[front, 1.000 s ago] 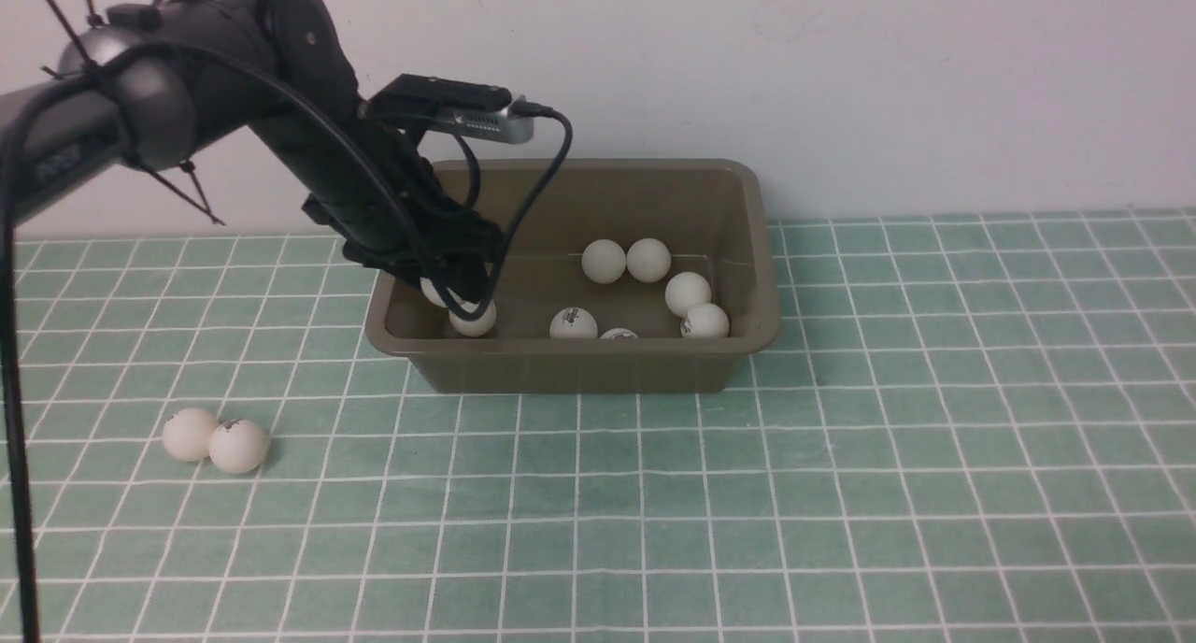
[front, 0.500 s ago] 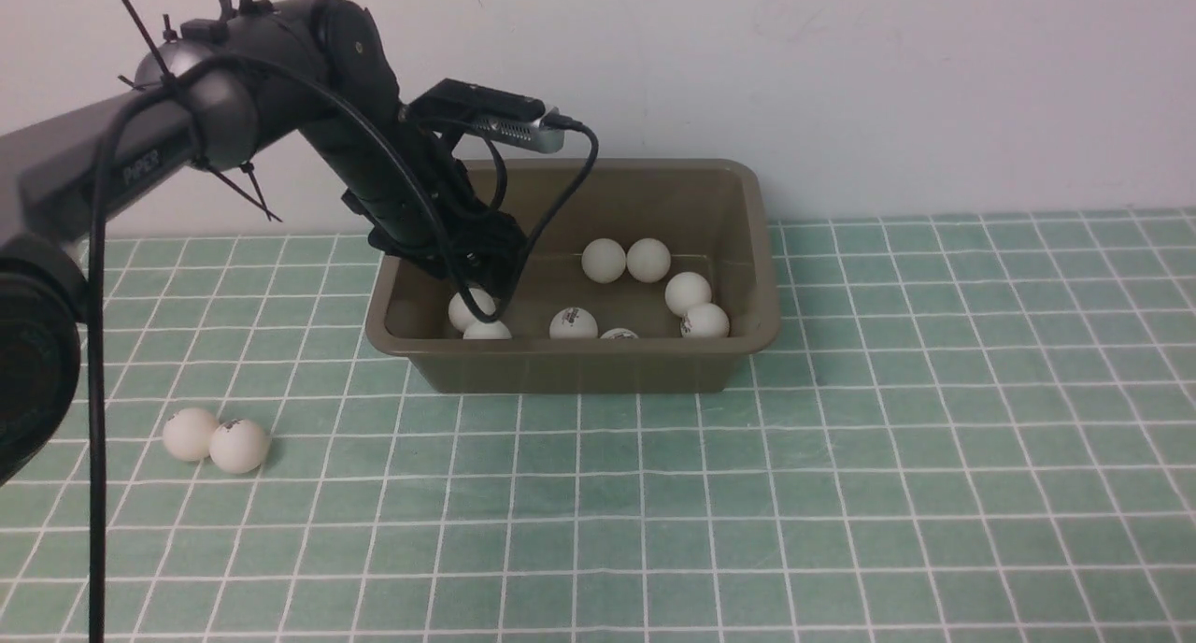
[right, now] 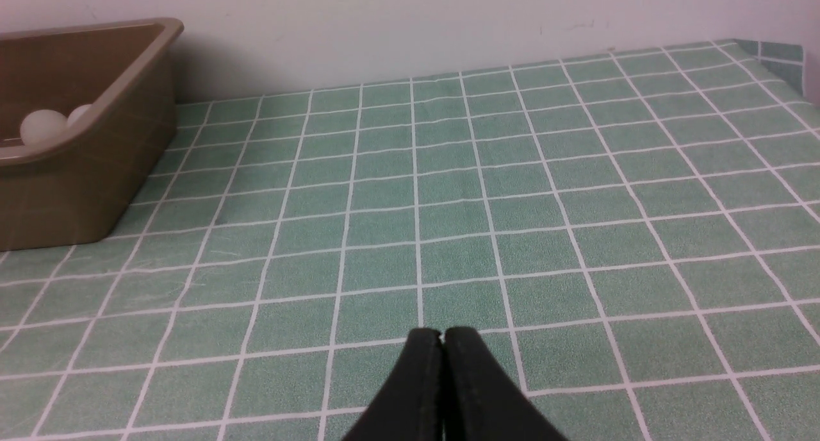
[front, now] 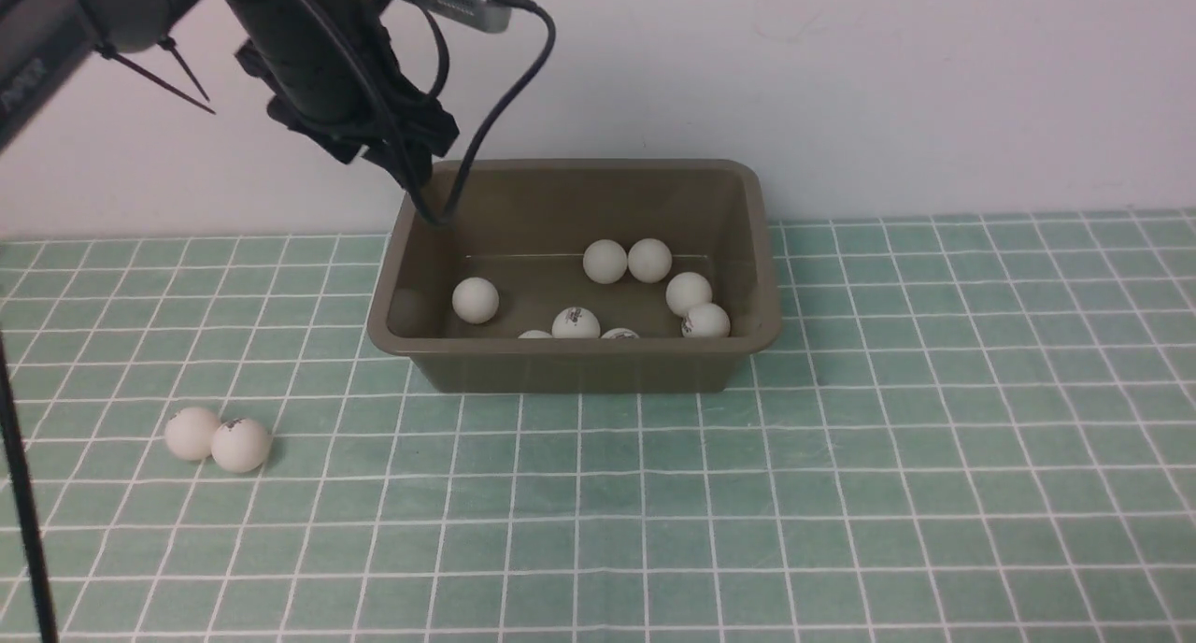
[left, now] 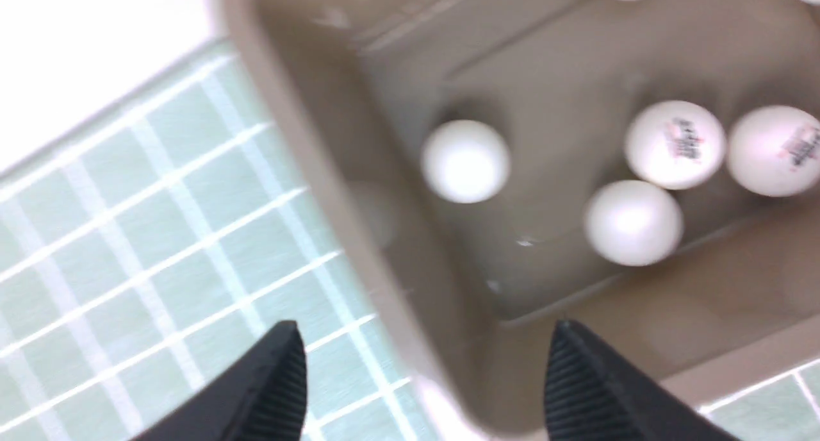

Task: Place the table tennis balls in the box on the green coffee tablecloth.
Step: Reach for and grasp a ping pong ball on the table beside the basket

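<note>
While eight table tennis balls (front: 476, 300) already lie in the box (front: 579, 363), two (front: 240, 445) wait on the green coffee tablecloth (front: 841, 493) near its left end; the left hand (left: 423, 364) hovers above, spread and empty, the right hand (right: 442, 338) pressed closed.

Small dark printed marks on some table tennis balls (left: 676, 145) are too blurred to read.

Plain white wall (front: 888, 82) behind table, faint scuffs, soft even light.
</note>
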### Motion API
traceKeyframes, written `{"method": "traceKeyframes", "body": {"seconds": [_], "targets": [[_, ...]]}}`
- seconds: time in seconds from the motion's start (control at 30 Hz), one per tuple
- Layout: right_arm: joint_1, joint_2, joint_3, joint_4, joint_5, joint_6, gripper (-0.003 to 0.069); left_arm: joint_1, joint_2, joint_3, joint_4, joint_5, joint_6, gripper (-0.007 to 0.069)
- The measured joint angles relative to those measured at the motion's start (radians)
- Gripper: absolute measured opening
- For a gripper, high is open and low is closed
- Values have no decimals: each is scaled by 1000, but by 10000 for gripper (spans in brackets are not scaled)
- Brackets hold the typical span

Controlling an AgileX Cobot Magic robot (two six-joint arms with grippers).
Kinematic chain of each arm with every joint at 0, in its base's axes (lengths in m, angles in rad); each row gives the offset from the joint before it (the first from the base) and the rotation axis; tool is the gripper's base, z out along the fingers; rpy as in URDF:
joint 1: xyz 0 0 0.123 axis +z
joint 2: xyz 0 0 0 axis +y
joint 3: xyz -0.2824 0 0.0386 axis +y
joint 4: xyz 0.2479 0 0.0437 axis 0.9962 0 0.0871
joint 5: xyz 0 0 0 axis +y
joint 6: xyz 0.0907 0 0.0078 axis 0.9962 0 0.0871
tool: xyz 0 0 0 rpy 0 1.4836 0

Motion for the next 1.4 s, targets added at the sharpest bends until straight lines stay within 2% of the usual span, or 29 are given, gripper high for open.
{"method": "traceKeyframes", "body": {"seconds": [0.13,0.27,0.5,0.57,0.83,1.1,1.4], "targets": [[0,0,0,0,0,0,-10,16,-92,74,26,2,-27,414],[0,0,0,0,0,0,-10,59,-192,236,31,2,-32,412],[0,0,0,0,0,0,-10,206,-330,603,33,2,32,408],[0,0,0,0,0,0,-10,224,-338,645,27,2,81,408],[0,0,0,0,0,0,-10,236,-336,704,22,-65,506,408],[0,0,0,0,0,0,-10,237,-277,704,-20,-194,641,408],[0,0,0,0,0,0,-10,237,-178,704,29,-201,883,406]]}}
